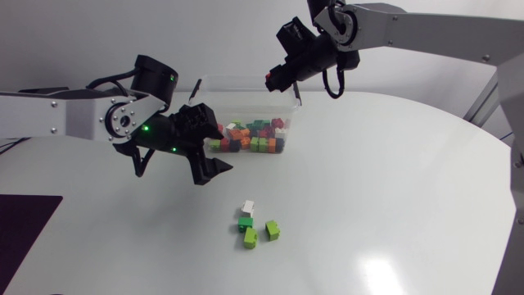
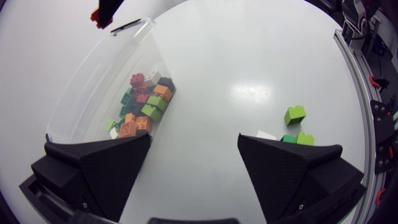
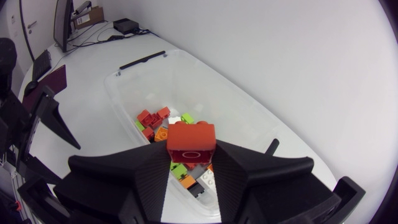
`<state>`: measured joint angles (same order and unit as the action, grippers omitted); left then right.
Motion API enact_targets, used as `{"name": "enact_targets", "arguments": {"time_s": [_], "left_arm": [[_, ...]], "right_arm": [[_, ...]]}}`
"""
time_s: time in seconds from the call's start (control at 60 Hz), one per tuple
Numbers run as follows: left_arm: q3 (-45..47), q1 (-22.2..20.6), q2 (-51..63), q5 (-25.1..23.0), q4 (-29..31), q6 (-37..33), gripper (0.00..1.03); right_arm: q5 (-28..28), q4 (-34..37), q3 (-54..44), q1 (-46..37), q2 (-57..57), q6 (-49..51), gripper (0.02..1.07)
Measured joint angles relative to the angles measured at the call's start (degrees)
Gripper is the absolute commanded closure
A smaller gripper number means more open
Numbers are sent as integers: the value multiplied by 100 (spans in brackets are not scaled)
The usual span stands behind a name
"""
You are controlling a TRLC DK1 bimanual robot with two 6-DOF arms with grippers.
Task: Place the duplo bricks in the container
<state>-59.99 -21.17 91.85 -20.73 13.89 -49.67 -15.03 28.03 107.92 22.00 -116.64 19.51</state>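
Duplo bricks (image 1: 250, 139): most are piled in the clear container (image 1: 237, 97) at the far side of the desk (image 1: 393, 180), a mix of red, orange, green and white. Four loose ones sit on the desk nearer me: a white brick (image 1: 248, 208) touching a dark green brick (image 1: 245, 222), a lime brick (image 1: 250, 238) just beside those, and a second lime brick (image 1: 273, 231) close by. My right pincer (image 3: 191, 151) is clamped on a red brick (image 3: 191, 142), held up over the container. My left pincer (image 2: 194, 140) is spread wide and holds nothing. It hangs above the desk beside the container, with the loose bricks ahead of one finger.
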Motion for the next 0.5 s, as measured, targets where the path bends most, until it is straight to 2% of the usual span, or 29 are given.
{"name": "enact_targets", "arguments": {"time_s": [0.183,0.233,0.317,0.333,0.5], "left_arm": [[227,-13,-44,-24,133,-356,5],[273,-13,-44,-33,160,-461,5],[361,-50,-44,-44,238,-645,5],[382,-63,-44,-44,258,-682,5],[579,-256,-31,-50,448,-1051,5]], "right_arm": [[2,-125,214,-11,-321,-46,74],[2,-129,289,-9,-409,-83,58],[2,-127,516,-11,-597,-116,13],[4,-127,560,-11,-629,-131,8],[22,-125,634,-11,-713,-149,6]]}}
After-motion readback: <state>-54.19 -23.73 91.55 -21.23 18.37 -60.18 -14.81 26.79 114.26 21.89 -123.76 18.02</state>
